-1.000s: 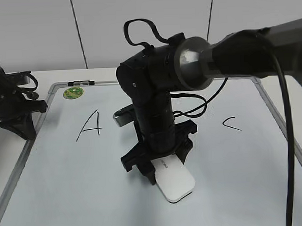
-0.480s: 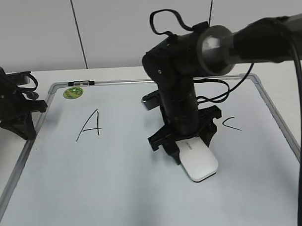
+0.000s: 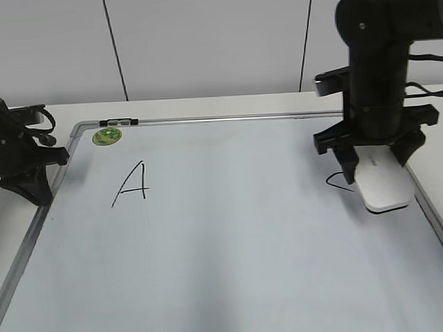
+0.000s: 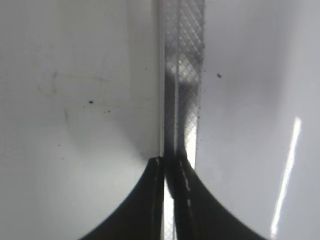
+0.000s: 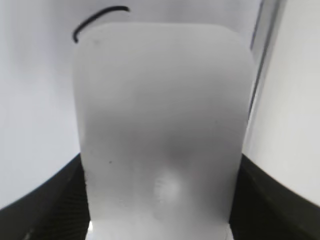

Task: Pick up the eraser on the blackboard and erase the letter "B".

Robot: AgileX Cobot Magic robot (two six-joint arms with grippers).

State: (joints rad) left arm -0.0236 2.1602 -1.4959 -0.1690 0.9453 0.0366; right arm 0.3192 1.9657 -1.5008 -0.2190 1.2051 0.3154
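Observation:
The blackboard is a large white board with a grey frame, lying flat. My right gripper is shut on the white eraser and holds it at the board's right edge, partly over the small black "C". In the right wrist view the eraser fills the frame between the jaws, with the "C" showing above it. A black "A" is at the left. No letter "B" shows on the board. My left gripper is shut at the board's left frame.
A round green sticker sits at the board's top left corner, next to a small clip on the frame. The white table edge lies to the right of the board. A grey panelled wall stands behind.
My right arm has carried the eraser from the board's middle to its right edge, beside the "C". The left arm has not moved.

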